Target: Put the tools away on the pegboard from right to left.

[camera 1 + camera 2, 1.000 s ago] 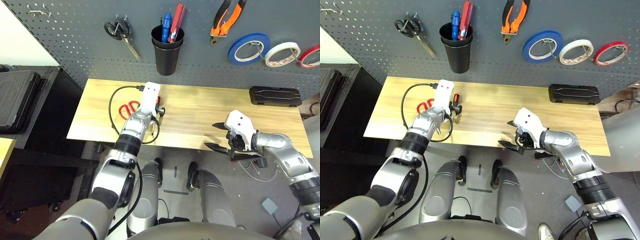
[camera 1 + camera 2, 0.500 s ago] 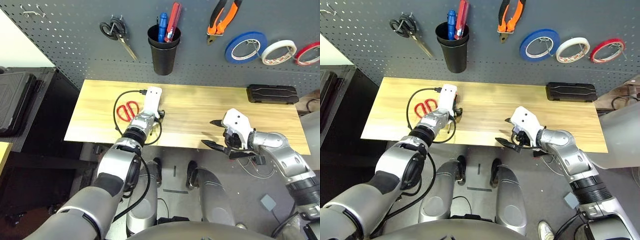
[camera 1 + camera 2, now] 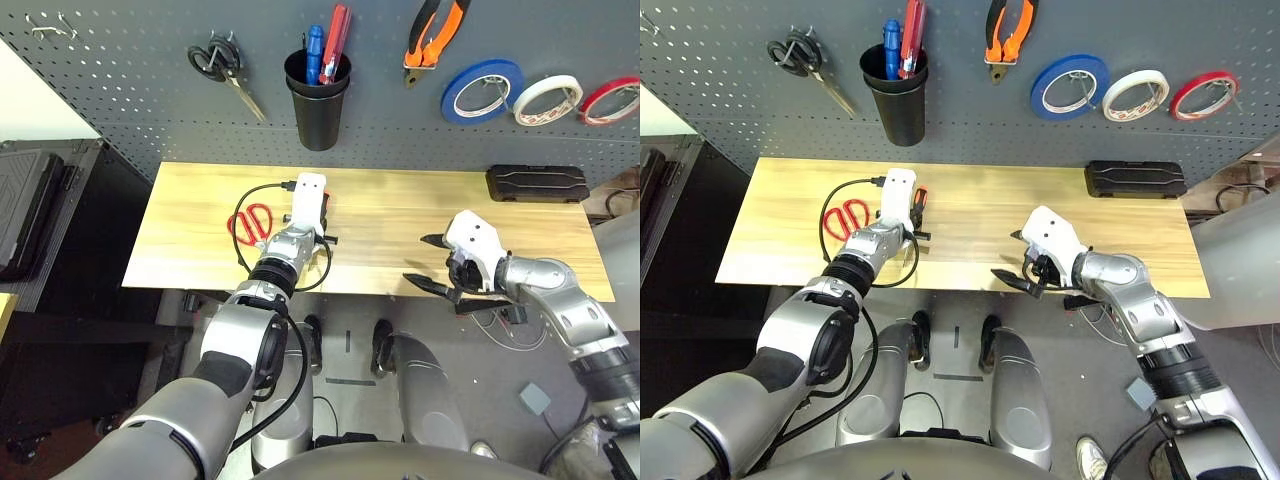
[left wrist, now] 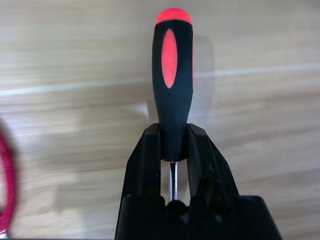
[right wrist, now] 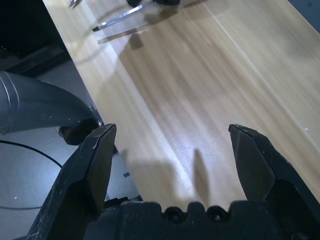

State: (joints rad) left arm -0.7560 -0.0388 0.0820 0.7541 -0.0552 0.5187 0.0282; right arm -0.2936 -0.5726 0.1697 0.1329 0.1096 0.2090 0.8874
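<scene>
The slim red-and-black screwdriver (image 4: 172, 85) lies level just over the wooden table (image 3: 400, 215), and my left gripper (image 4: 172, 145) is shut on the base of its handle. The red-handled scissors (image 3: 252, 222) lie flat on the table just left of that gripper (image 3: 322, 222). My right gripper (image 5: 172, 131) stands open and holds nothing, hovering at the table's front edge (image 3: 440, 265). On the pegboard (image 3: 120, 90) hang the orange-and-black pliers (image 3: 432, 30) and the white tape roll (image 3: 527, 113).
The pegboard also carries black-handled scissors (image 3: 222, 65), a black cup (image 3: 317, 100) holding blue and red tools, a blue tape roll (image 3: 462, 108) and a red tape roll (image 3: 600, 112). A black case (image 3: 537, 185) lies at the table's back right. A black cable (image 3: 238, 205) loops beside my left wrist.
The camera has shifted. My left gripper has eased a little to the right, away from the red scissors, which now show more fully. The right gripper stays open in much the same place.
</scene>
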